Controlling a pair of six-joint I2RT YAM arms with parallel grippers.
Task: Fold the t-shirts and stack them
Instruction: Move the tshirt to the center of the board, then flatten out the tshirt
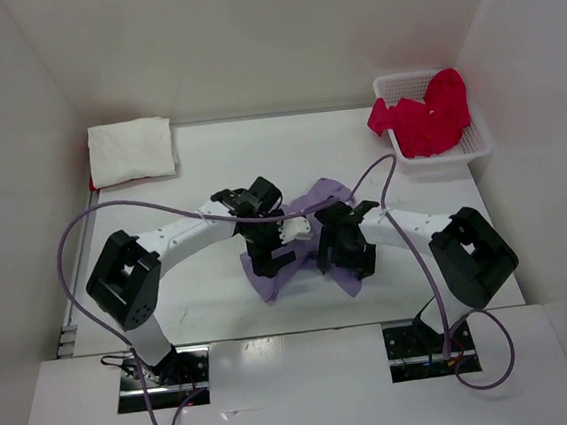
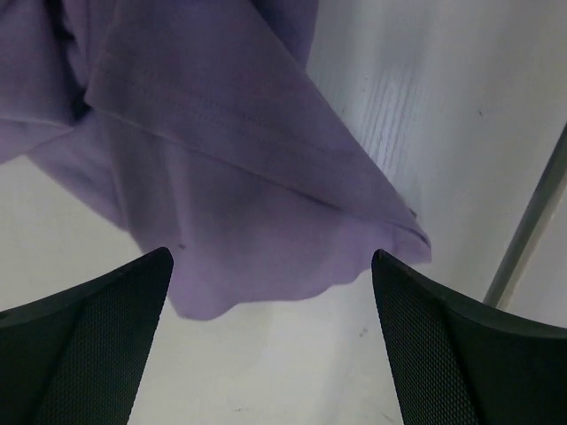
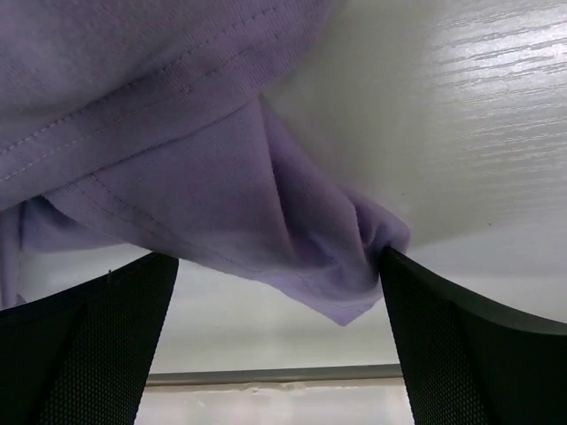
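Observation:
A crumpled lavender purple t-shirt lies at the table's middle, partly under both grippers. My left gripper hangs over its left part, jaws wide apart; in the left wrist view the shirt's edge lies just ahead of the open gripper, with bare table between the fingers. My right gripper is open over the right part. A bunched corner of the shirt sits between its fingers and touches the right fingertip. A folded off-white t-shirt rests at the back left. Red t-shirts fill the basket.
The white mesh basket stands at the back right by the wall. A sliver of red cloth shows under the off-white shirt. Purple cables loop from both arms. White walls enclose the table on three sides.

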